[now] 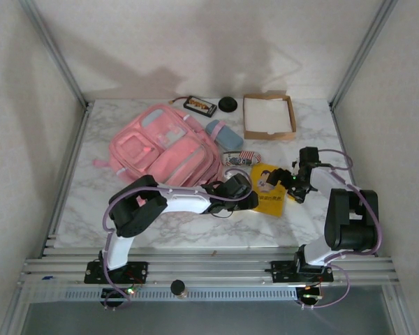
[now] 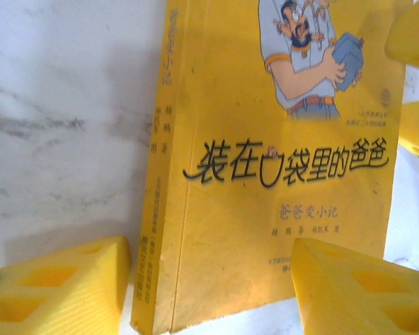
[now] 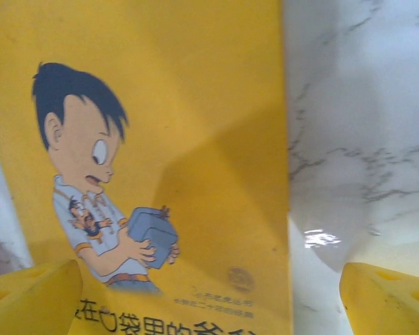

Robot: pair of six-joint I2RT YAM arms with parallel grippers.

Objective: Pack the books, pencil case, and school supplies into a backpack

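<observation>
A bright yellow book [image 1: 269, 190] with a cartoon boy on its cover lies flat on the marble table, right of the pink backpack [image 1: 164, 148]. My left gripper [image 2: 209, 300] is open low over the book's [image 2: 265, 181] lower end. One yellow finger [image 2: 56, 286] stands on the marble side of the spine and the other is over the cover. My right gripper [image 3: 209, 307] is wide open over the book's [image 3: 160, 139] upper half, straddling its right edge. A small dark box [image 1: 200, 105] lies at the back. A pale blue pencil case [image 1: 223, 134] rests against the backpack.
A shallow cardboard tray [image 1: 269, 116] with white lining stands at the back right, with a black round object [image 1: 228, 105] to its left. A small patterned pouch [image 1: 241, 158] lies between the backpack and the yellow book. The two grippers are close together over the book.
</observation>
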